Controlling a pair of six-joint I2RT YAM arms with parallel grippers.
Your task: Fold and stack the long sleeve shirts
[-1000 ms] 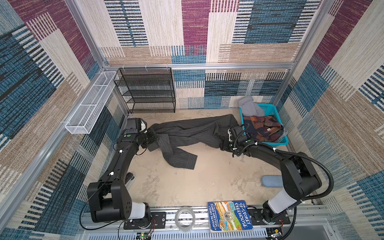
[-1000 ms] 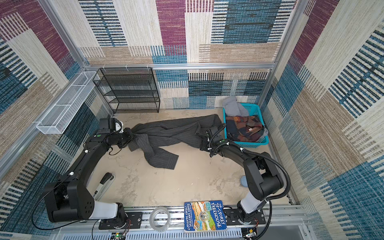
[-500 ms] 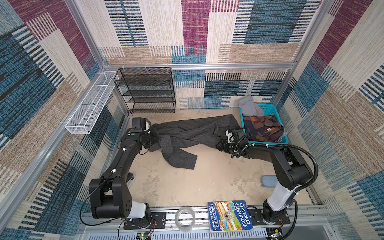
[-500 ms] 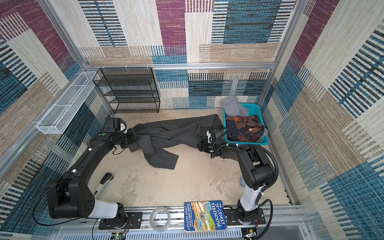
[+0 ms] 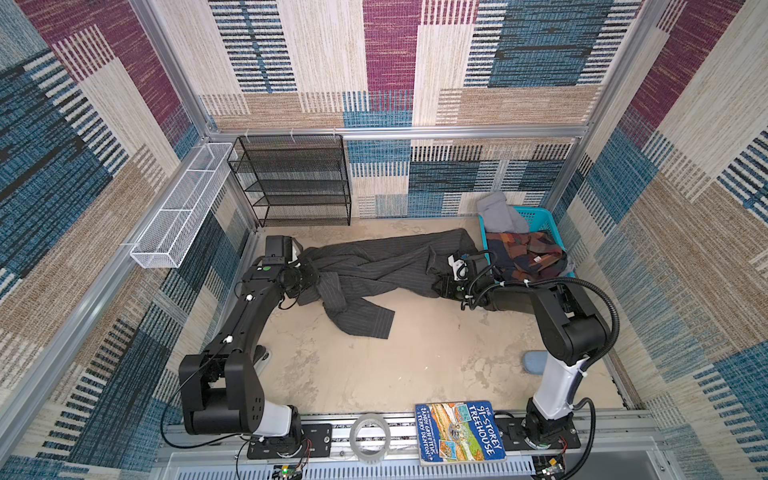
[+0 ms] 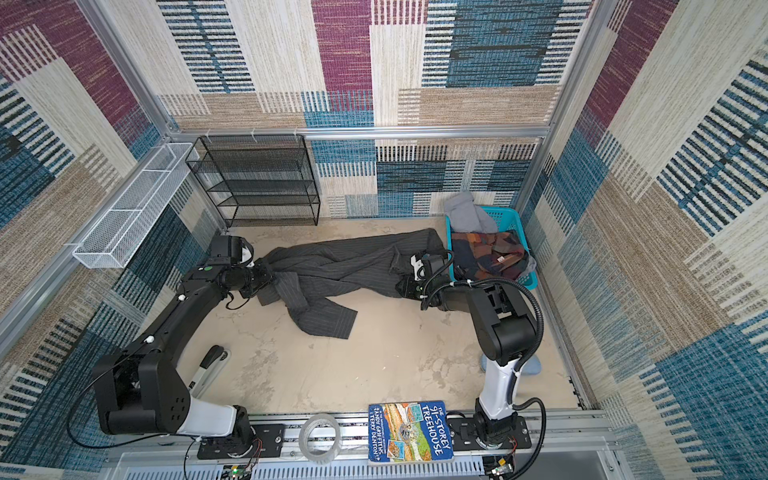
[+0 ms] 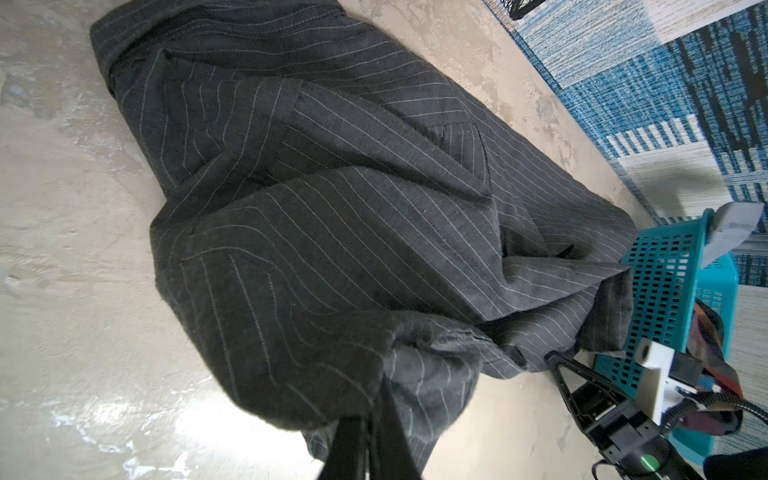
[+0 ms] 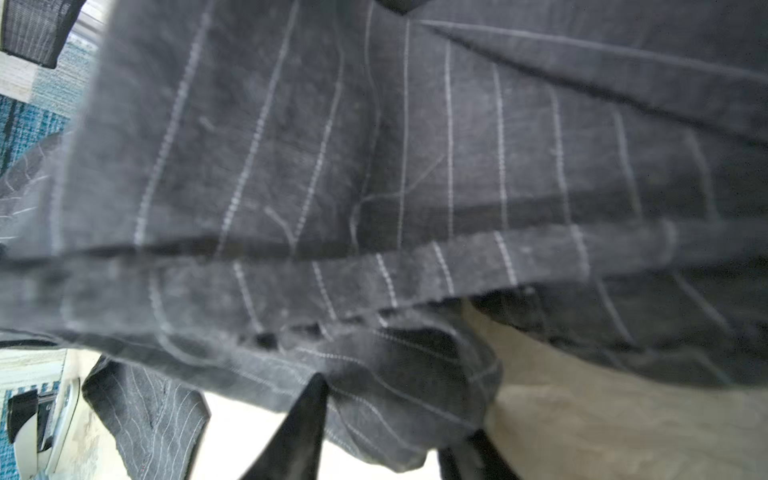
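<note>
The charcoal pinstriped shirt lies twisted, rope-like, across the mottled counter; left fingers clench a bunched fold, right fingers straddle the hem, grip unclear.

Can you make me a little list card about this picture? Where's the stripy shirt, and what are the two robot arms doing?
Shirt: crumpled, lying stretched out, not folded
Left end effector: shut on the shirt's left end
Right end effector: at the shirt's right end, cloth between its fingers; grip unclear
Basket: teal, far right corner, holding other clothes
Front rail: book and tape roll
</note>
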